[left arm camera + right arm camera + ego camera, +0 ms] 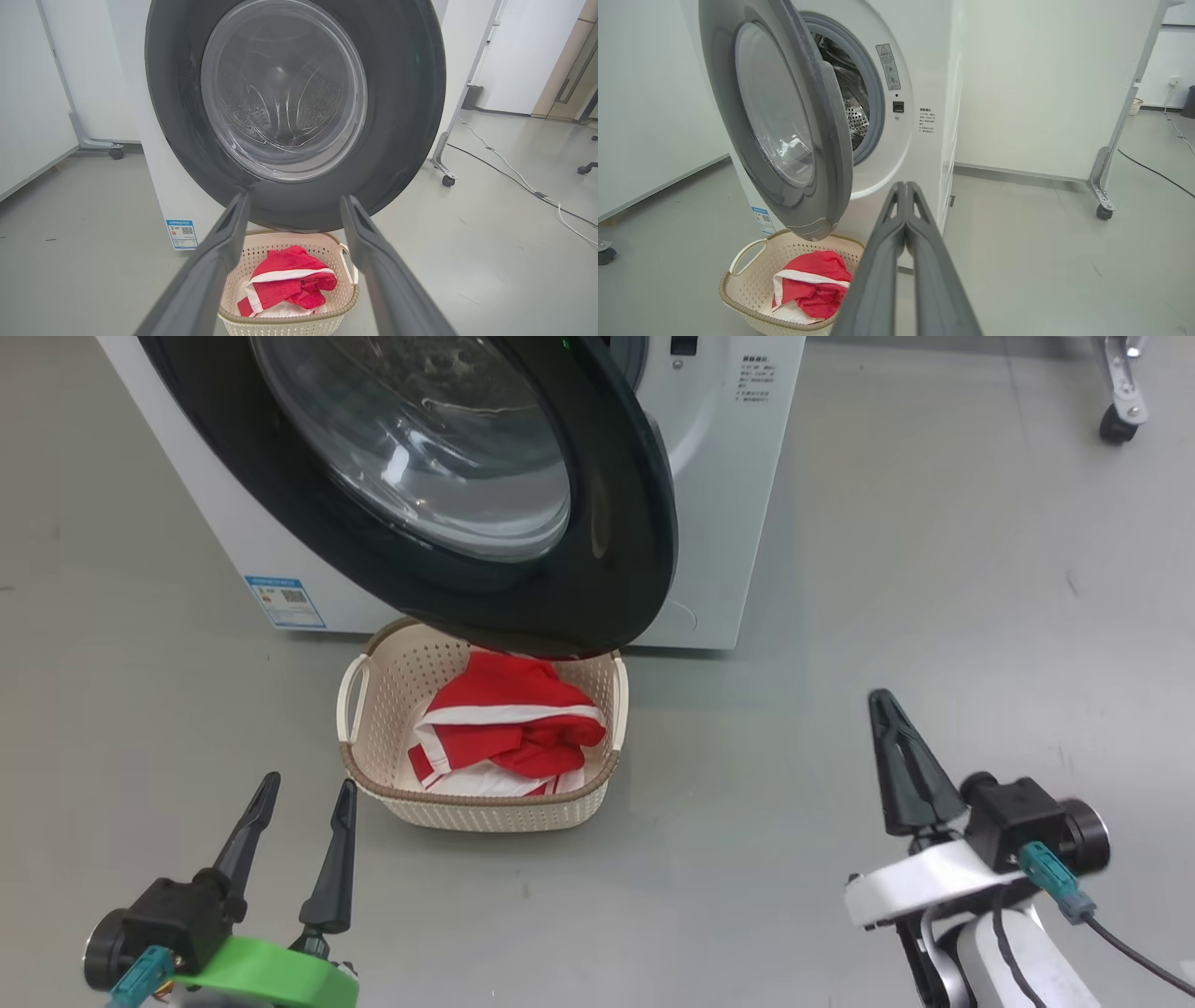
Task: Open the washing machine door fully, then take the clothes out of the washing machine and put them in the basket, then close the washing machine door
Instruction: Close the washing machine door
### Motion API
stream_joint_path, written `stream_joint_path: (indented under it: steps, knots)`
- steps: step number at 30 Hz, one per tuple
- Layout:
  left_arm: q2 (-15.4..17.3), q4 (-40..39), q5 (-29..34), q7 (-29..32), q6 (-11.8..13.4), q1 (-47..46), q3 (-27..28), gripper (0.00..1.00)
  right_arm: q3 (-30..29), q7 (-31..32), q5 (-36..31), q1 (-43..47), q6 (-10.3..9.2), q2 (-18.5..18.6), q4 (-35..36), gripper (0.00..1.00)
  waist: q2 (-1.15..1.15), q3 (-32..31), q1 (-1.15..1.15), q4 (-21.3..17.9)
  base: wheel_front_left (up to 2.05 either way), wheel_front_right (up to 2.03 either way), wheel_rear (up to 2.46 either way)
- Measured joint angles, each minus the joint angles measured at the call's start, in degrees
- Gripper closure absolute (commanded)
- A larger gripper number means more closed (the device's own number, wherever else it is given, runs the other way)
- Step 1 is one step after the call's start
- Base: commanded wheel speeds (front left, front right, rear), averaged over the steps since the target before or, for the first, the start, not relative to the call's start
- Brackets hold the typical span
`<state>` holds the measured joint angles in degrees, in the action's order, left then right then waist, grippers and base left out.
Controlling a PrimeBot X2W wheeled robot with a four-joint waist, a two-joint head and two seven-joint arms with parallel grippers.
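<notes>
Step in hand: clothes [509, 728] lie in the basket [373, 784], so closing the washing machine door [616, 523] looks to be what's left.
Door: ajar, swung out over the basket's back rim; the washing machine [738, 476] mouth shows behind it.
How to do it well: press your right pincer [887, 709] flat on the black rim's free edge and push steadily until it seats.
Right pincer: fingers pressed together, empty, clear of the door.
Left pincer [303, 798]: wide, empty, just left of the basket.
Count: 1 machine, 1 door, 1 basket, 2 pincers; garments bunched, number unclear.
</notes>
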<state>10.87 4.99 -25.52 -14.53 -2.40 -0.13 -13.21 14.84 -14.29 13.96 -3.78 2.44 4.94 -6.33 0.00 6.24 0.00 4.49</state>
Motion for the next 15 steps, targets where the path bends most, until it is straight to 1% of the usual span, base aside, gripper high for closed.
stream_joint_path:
  steps: [3, 5, 12, 15]
  knots:
    - [-0.44, -0.3, 0.25, 0.0, -0.44, -0.17, -0.03, 0.0, 2.53, 0.07, -1.23, -2.68, 1.74, 1.05, 0.58, 1.0, 0.0, 1.44, 0.0, 0.5, 0.0, 0.0, 0.0]
    - [-0.74, -0.51, 0.4, 0.0, -0.53, -0.42, -0.14, 0.0, 4.08, 0.48, -2.4, -4.76, 2.53, 1.74, 1.05, 1.0, 0.0, 2.56, 0.0, 0.9, 0.0, 0.0, 0.0]
    - [-2.11, -1.46, 0.43, 0.0, -1.36, -3.67, -0.73, 0.0, 8.89, 3.25, -5.13, -12.81, 4.04, 3.82, 1.52, 1.0, 0.0, 7.1, 0.0, 2.85, 0.0, 0.0, 0.0]
    - [-2.91, -1.71, 0.88, 0.0, -1.76, -5.44, -1.18, 0.0, 10.53, 4.75, -6.24, -18.17, 4.52, 4.78, 1.54, 1.0, 0.0, 9.99, 0.0, 4.2, 0.0, 0.0, 0.0]
